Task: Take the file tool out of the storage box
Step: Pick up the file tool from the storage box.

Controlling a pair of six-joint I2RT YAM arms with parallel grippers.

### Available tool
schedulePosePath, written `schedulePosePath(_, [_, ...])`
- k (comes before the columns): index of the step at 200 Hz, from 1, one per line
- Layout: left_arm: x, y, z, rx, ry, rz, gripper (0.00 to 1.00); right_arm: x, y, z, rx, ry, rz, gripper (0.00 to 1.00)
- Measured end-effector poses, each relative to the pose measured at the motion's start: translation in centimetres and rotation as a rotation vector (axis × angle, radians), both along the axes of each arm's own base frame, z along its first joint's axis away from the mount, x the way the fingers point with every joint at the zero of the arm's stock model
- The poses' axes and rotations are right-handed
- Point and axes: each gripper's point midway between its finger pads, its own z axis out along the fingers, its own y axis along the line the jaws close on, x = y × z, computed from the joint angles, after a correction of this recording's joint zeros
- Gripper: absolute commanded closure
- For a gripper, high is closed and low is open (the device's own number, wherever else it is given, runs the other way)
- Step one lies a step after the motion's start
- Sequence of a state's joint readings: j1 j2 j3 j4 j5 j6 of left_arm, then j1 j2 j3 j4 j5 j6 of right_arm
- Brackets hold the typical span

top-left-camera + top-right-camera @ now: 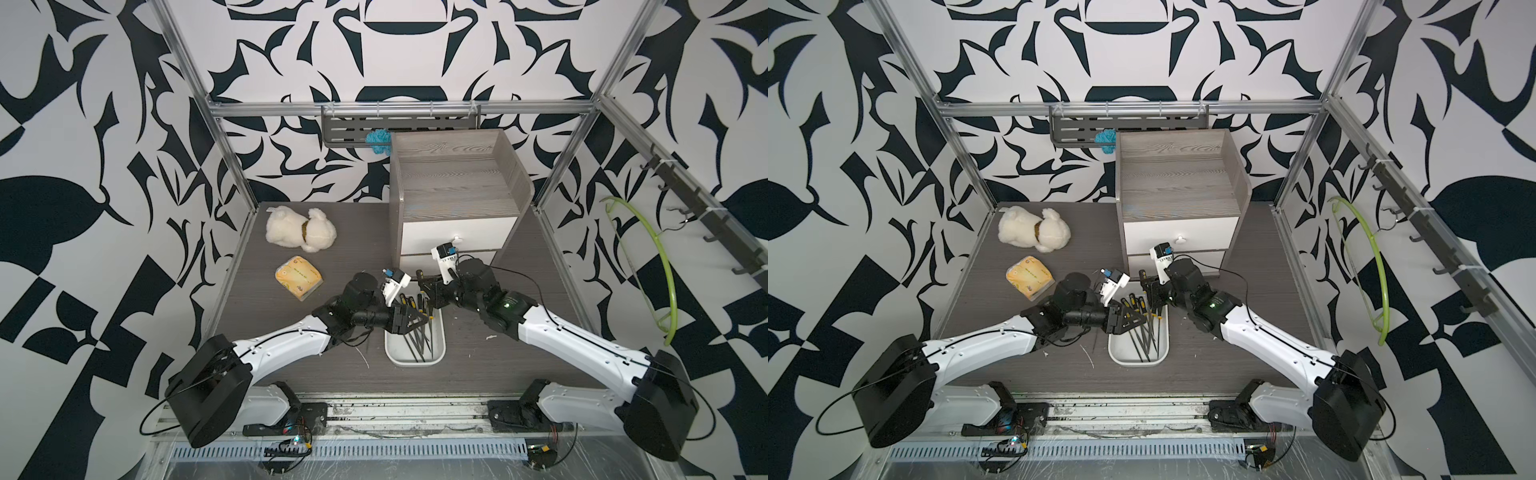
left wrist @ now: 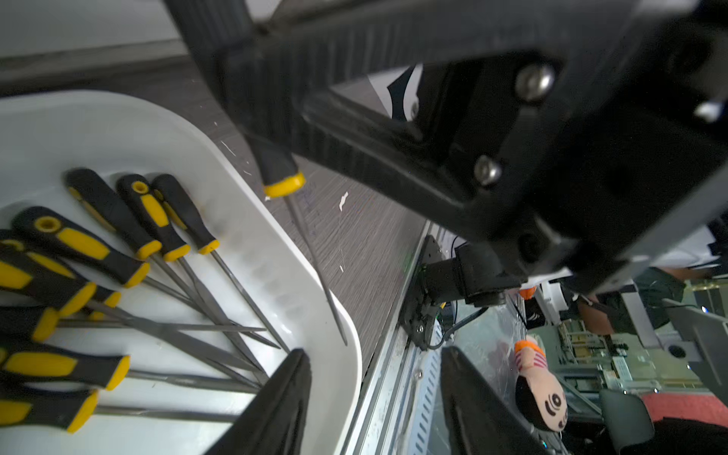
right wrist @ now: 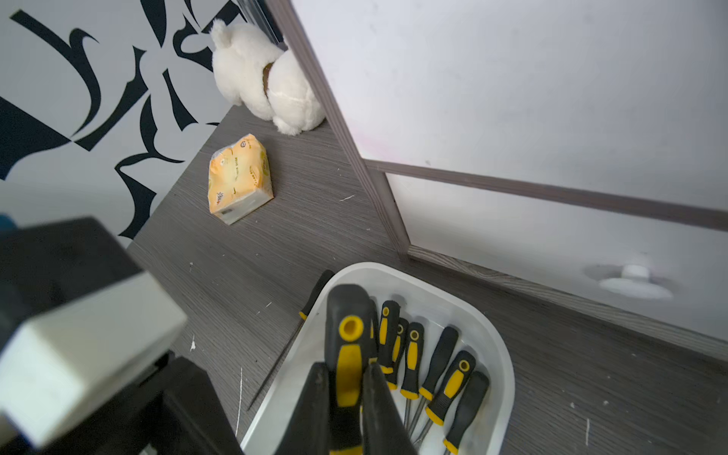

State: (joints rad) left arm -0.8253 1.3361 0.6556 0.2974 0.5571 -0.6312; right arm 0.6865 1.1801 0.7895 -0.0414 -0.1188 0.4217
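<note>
- The right gripper (image 3: 346,368) has its jaws pinching the black-and-yellow handle of the file tool (image 3: 348,346). The butt end is up and the thin blade hangs below. To my eye the fat rubber grip is the sensible place to hold, since the blade would be too slim to hold firmly.
- That file is raised over the end of the storage box (image 3: 394,272) nearest the grey cabinet (image 1: 457,187). I can't quite tell whether its tip has cleared the rim: in the left wrist view the blade crosses the rim line, and the top views hide it.
- The left gripper (image 2: 372,350) hangs over the middle of the box with its jaws spread wide and nothing between them. It looks free to steady the box or reach in.
- The box is a shallow white tray holding a good many other files (image 2: 82,244). Their handles are bunched at the cabinet end and their blades fan out and cross toward the front. With that tangle, I'd judge a straight upward lift safest.
- One loose file (image 3: 315,295) lies flat on the table (image 3: 275,236), just outside the box wall on the left arm's side.
</note>
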Motion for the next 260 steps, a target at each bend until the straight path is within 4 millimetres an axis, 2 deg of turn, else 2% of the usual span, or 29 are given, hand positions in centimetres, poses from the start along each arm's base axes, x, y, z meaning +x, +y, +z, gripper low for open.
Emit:
schedulePosePath(30, [0.2, -0.6, -1.4, 0.019, 0.013, -0.003, 0.39, -0.5, -1.0, 1.1, 0.068, -0.022, -0.018, 1.00])
schedulePosePath(57, [0.4, -1.4, -2.3, 0.038, 0.026, -0.007, 0.37, -0.6, -0.7, 2.7, 0.126, -0.049, -0.014, 1.00])
schedulePosePath(78, [0.5, -1.8, -2.5, 0.043, 0.027, -0.010, 0.38, -0.6, -0.5, 2.9, 0.151, -0.046, -0.016, 1.00])
schedulePosePath(116, [0.6, -2.2, -2.9, 0.037, 0.033, -0.014, 0.57, -0.5, -0.3, 2.1, 0.158, -0.026, -0.020, 1.00])
schedulePosePath(152, [0.6, -2.4, -2.6, 0.021, 0.037, -0.011, 0.60, -0.5, -0.4, 1.7, 0.157, -0.019, -0.023, 1.00])
schedulePosePath(186, [0.6, -2.7, -2.8, 0.013, 0.058, -0.018, 0.74, -0.5, -0.4, 1.7, 0.163, -0.024, -0.028, 1.00])
schedulePosePath(197, [0.6, -2.8, -2.9, 0.013, 0.065, -0.021, 0.75, -0.4, -0.6, 1.6, 0.163, -0.026, -0.033, 1.00])
schedulePosePath(241, [0.5, -3.1, -2.8, 0.002, 0.070, -0.036, 1.00, -0.2, -0.8, 1.0, 0.153, -0.022, -0.048, 1.00])
schedulePosePath(256, [0.5, -3.2, -2.8, 0.003, 0.086, -0.028, 1.00, -0.2, -0.7, 1.2, 0.159, -0.027, -0.048, 1.00])
schedulePosePath(260, [0.5, -3.1, -2.8, 0.005, 0.084, -0.027, 1.00, -0.2, -0.7, 1.2, 0.160, -0.029, -0.048, 0.97])
